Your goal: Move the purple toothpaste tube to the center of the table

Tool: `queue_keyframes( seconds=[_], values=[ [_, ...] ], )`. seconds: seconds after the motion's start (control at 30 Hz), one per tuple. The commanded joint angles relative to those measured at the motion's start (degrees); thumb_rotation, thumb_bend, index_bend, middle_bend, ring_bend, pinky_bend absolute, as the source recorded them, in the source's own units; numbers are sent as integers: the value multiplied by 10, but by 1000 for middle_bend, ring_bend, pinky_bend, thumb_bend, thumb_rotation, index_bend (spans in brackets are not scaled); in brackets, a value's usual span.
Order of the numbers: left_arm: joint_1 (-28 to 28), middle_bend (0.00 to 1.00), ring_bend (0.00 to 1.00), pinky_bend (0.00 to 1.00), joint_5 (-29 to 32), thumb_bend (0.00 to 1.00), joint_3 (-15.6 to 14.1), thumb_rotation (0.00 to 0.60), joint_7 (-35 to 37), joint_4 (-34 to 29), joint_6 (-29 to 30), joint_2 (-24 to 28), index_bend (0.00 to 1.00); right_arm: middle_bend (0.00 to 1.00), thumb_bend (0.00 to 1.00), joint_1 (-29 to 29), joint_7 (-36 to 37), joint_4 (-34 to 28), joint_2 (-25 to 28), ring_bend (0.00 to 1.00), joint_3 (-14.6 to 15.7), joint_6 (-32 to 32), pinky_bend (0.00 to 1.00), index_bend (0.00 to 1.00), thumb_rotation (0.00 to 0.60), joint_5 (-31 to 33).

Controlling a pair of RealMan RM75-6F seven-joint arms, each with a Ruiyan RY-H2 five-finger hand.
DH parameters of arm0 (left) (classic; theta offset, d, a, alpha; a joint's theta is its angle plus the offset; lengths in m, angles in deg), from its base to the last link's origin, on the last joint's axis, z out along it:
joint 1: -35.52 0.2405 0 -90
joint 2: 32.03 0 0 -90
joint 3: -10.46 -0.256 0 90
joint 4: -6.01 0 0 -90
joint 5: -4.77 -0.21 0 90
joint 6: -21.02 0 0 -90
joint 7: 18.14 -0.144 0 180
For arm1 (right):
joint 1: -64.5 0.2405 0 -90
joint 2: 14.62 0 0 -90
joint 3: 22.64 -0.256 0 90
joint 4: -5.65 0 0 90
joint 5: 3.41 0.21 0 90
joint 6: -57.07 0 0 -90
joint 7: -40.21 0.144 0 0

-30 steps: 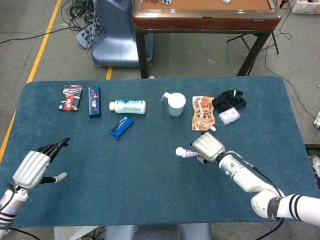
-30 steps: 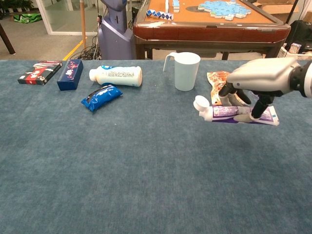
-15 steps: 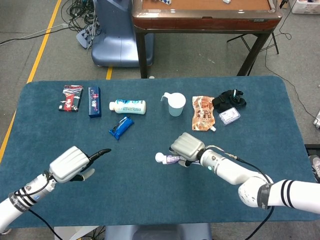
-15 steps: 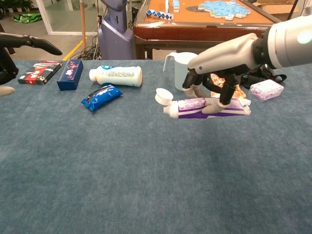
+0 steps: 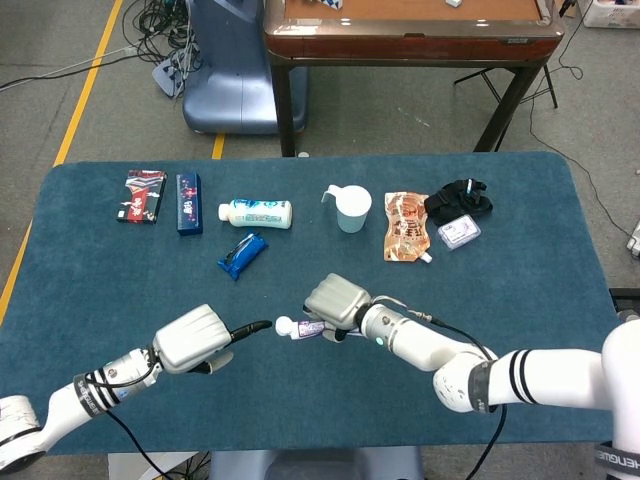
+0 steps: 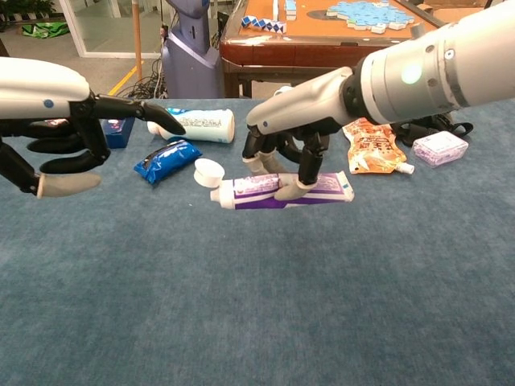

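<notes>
The purple toothpaste tube (image 6: 282,191) with a white flip cap (image 6: 208,172) hangs level a little above the blue tabletop, cap pointing left. My right hand (image 6: 283,153) grips it from above; in the head view the right hand (image 5: 337,301) covers most of the tube (image 5: 309,327), near the table's middle. My left hand (image 6: 60,121) hovers just left of the cap with fingers partly curled and nothing in it; the left hand (image 5: 195,338) points a finger toward the cap in the head view.
Along the far side lie a red box (image 5: 144,195), a dark blue box (image 5: 188,202), a white bottle (image 5: 257,213), a blue packet (image 5: 241,254), a white cup (image 5: 351,209), an orange pouch (image 5: 405,226), a black object (image 5: 458,199) and a small clear case (image 5: 459,232).
My right hand has carried the tube leftward toward the table's middle. My left hand has moved right, closing in on the tube's cap.
</notes>
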Motion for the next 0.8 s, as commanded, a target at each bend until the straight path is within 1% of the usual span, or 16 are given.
queue_keyframes(
  seconds=[0.03, 0.3, 0.53, 0.8],
  values=[
    [-9, 815, 833, 877, 10, 451, -1, 600, -5, 2, -8, -11, 84, 793, 741, 8, 0, -3, -7, 666, 5, -9, 404, 872, 600, 4],
    [-19, 809, 831, 877, 31, 452, -12, 600, -21, 14, -19, -37, 84, 802, 755, 11, 19, -10, -12, 676, 10, -30, 404, 885, 600, -2],
    [-18, 809, 830, 877, 45, 451, -24, 600, -19, 30, -16, -45, 84, 808, 757, 0, 45, -10, -6, 684, 8, -41, 404, 900, 600, -23],
    [-15, 808, 829, 877, 48, 451, -39, 600, -15, 39, -3, -44, 84, 813, 762, -12, 69, -6, -1, 690, 5, -51, 404, 908, 600, -43]
  ],
)
